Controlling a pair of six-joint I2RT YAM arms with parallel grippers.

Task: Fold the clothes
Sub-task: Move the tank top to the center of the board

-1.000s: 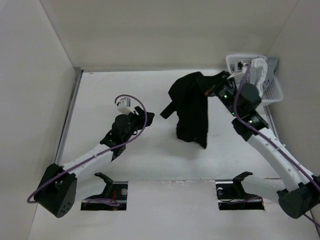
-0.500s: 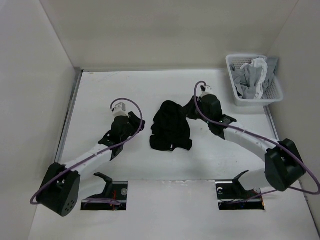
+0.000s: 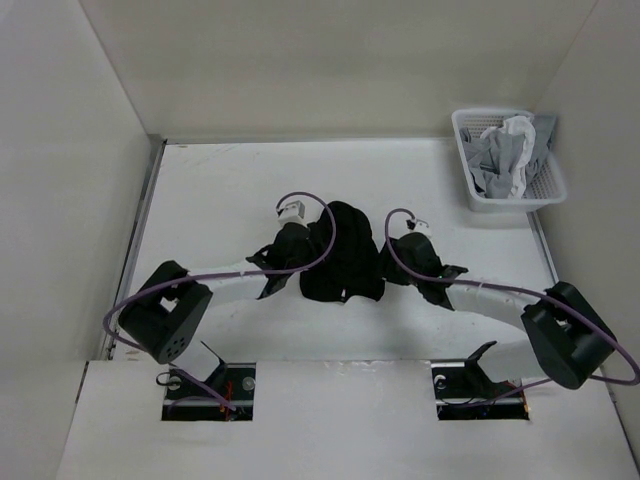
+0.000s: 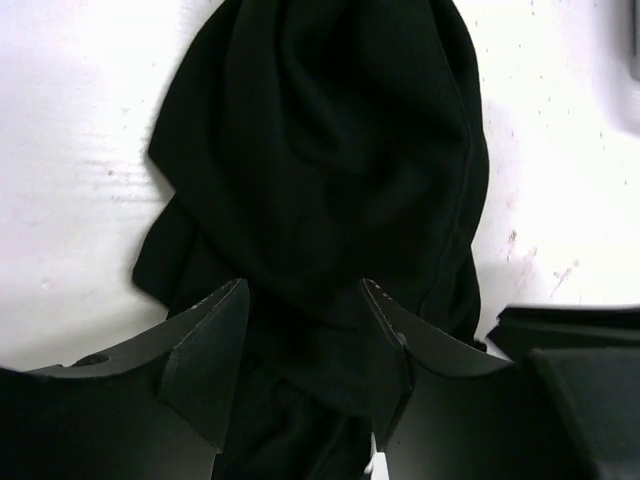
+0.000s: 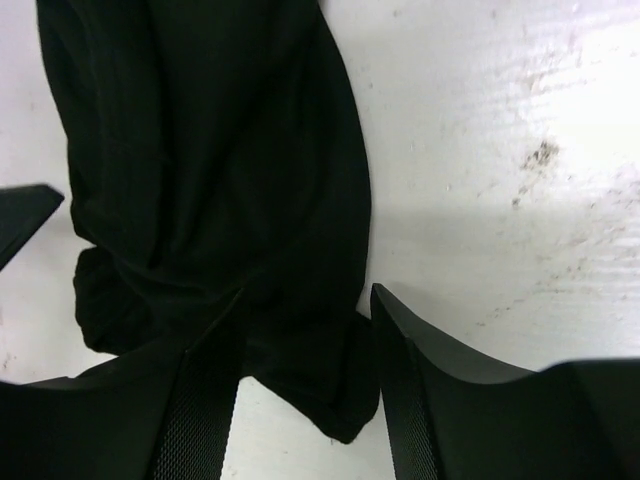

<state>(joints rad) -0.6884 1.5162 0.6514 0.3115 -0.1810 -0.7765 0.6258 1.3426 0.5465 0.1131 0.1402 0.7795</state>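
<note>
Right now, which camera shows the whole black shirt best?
The top camera: nearly the whole crumpled black shirt is in sight at once. The left wrist camera shows just bunched folds; the right wrist camera, only one side.

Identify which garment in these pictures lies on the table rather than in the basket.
The black garment, crumpled on the table; the grey and white garments sit in the basket.
</note>
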